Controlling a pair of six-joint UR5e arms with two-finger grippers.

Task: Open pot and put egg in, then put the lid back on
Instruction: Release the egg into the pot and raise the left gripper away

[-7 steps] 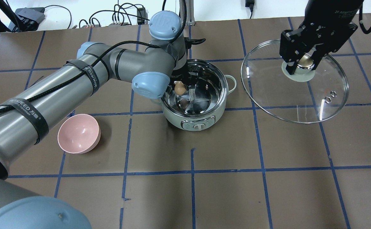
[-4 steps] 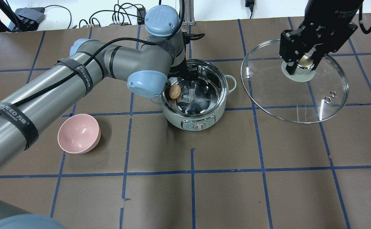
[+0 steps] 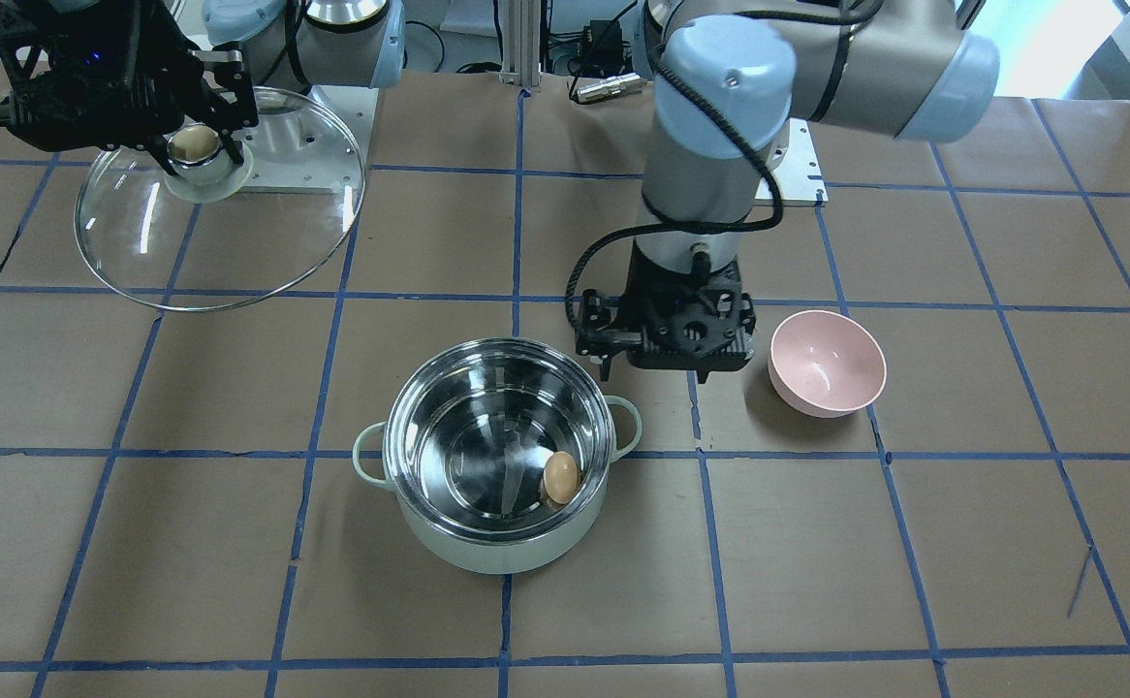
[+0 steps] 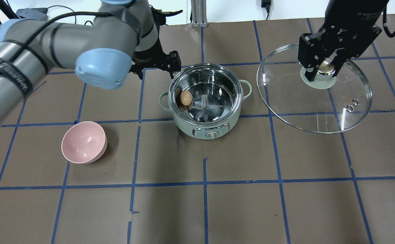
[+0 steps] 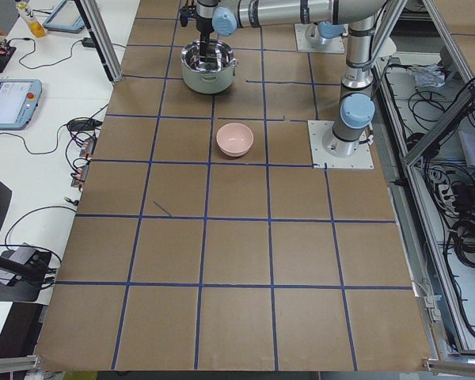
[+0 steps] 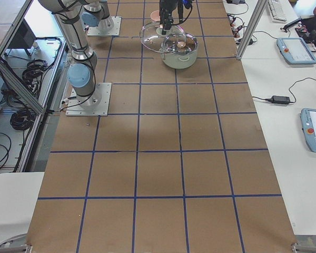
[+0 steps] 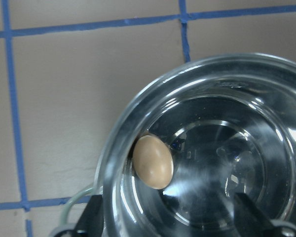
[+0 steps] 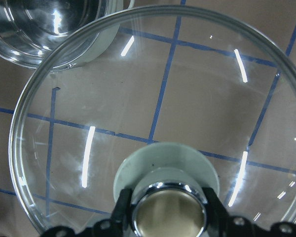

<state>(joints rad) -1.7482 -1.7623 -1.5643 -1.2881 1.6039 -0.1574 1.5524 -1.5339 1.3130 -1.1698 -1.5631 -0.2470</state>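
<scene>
egg (image 4: pixel 186 98) sits in pot (image 4: pixel 184 127), leaning on its left wall | lid (image 4: pixel 306 108) hangs off to the right, right gripper (image 4: pixel 320 72) clamped on its knob (image 8: pixel 167 215) | left gripper (image 3: pixel 667 334) beside pot, fingertips (image 7: pixel 91 222) mostly cut off, jaws look wide I think

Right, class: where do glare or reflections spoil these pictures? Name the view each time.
Right wrist view: white light streaks lie across the glass lid. Left wrist view: the pot mirrors bright patches beside the egg. Both side views: pot too small for detail.
</scene>
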